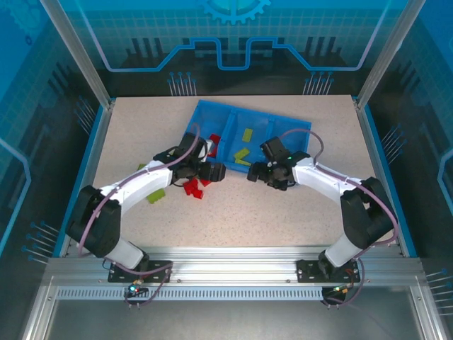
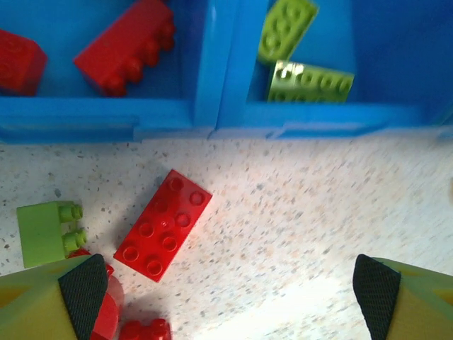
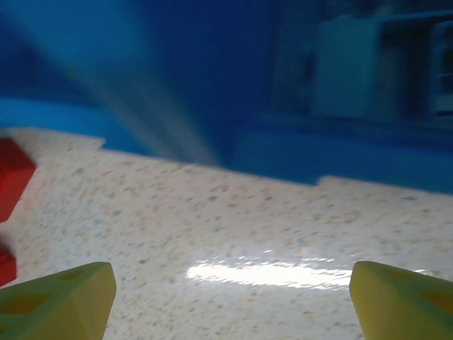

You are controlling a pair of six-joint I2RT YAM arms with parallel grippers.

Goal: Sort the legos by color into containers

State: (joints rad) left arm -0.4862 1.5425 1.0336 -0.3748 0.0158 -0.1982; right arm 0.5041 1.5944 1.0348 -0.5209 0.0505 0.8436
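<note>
I have the left gripper (image 2: 230, 308) low over the table (image 1: 297, 212), its pads (image 2: 83, 292) spread wide with nothing between them. A loose red brick (image 2: 163, 224) lies flat, studs up, in the lower left of the left wrist view, just ahead of the left-hand pad and off to one side of the gap. A green brick (image 2: 46, 232) sits just beside it, and more red pieces crowd the bottom left corner.

The tray (image 2: 212, 113) runs across the top of that view. Its upper left compartment holds two sorted red bricks (image 2: 127, 46) and the next one along holds green ones (image 2: 311, 81).

The right gripper (image 3: 233, 304) is also spread and empty, over bare table near the tray's front wall, with a red piece at the far left edge of its view.

I judge this to be the reach for the next red brick, with sorting partly done. Next I need to shift the left gripper toward the lower left, turn it to straddle the brick's short sides, go down and close. The crowding neighbours are the risk.
</note>
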